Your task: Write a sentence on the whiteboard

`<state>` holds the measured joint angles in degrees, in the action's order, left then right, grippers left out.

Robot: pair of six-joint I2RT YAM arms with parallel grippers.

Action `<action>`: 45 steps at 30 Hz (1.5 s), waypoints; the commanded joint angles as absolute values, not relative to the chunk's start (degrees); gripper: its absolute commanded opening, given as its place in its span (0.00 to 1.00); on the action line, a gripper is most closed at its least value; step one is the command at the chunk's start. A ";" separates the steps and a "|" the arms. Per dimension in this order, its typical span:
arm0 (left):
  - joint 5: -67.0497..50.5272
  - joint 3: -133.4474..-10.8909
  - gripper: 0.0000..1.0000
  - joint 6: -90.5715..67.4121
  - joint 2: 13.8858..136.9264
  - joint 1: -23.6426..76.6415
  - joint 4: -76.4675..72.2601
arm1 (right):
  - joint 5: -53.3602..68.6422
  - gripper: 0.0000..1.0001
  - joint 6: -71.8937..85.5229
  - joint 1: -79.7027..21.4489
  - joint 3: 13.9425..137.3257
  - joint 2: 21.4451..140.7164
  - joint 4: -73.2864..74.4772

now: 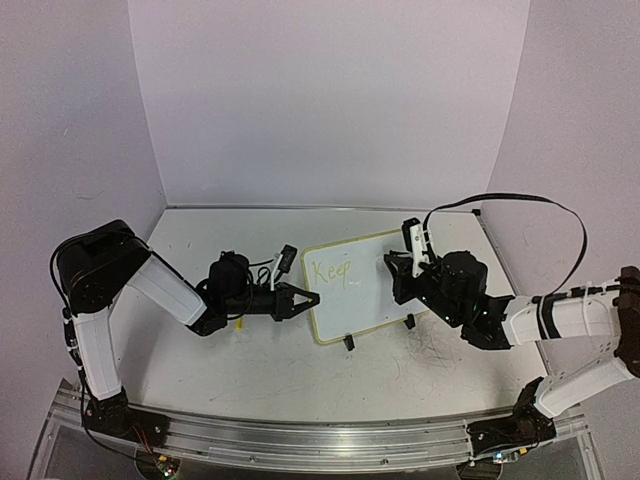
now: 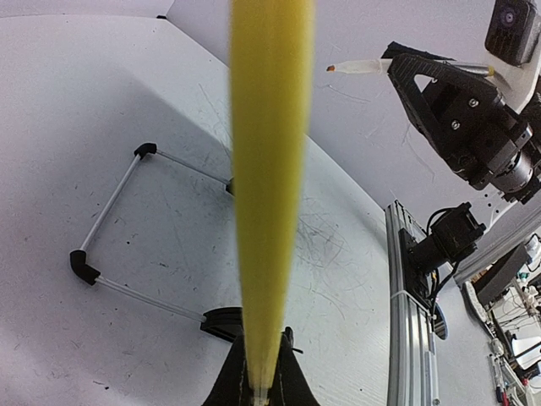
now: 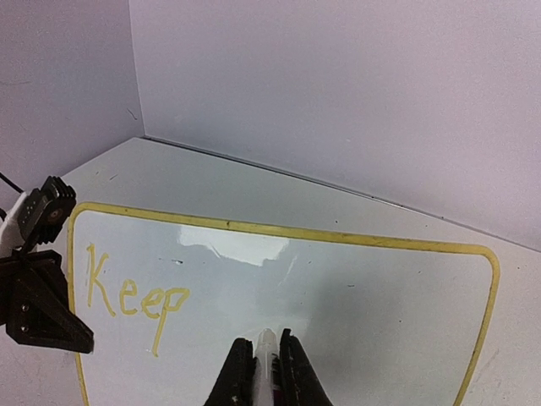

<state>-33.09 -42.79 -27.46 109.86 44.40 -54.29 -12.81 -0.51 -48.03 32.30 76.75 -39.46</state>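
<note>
A small rectangular whiteboard (image 1: 375, 290) with rounded corners and a thin yellow-green rim sits on the scuffed white tabletop (image 1: 250, 375), around the middle and between the two arms. It is skewed, so its right end lies farther away than its left. Two small black clip feet (image 1: 348, 342) show along its near edge. On its left part is the pale yellow-green handwritten word "Keep" (image 3: 135, 296); the board's surface to the right of it is unwritten.

The left hand (image 1: 308, 298) reaches in from the left with its fingers nearly together, pinched on the whiteboard's left rim. Its own camera shows this as a blurred yellow strip running up from between the fingers.

The right hand (image 1: 392, 268) hangs over the board's right part, closed around a slim white marker (image 3: 266, 353). The tip points at the board just right of the word. Whether the tip touches the surface cannot be told.
</note>
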 commanded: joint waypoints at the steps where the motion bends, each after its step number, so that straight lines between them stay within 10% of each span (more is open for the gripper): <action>1: -31.47 -44.14 0.00 -27.82 109.28 44.03 -49.74 | -14.07 0.00 -1.33 -48.20 32.31 75.71 -42.52; 45: -31.45 -44.34 0.00 -27.24 108.62 44.12 -48.44 | -14.39 0.00 -0.53 -48.43 35.48 81.53 -43.23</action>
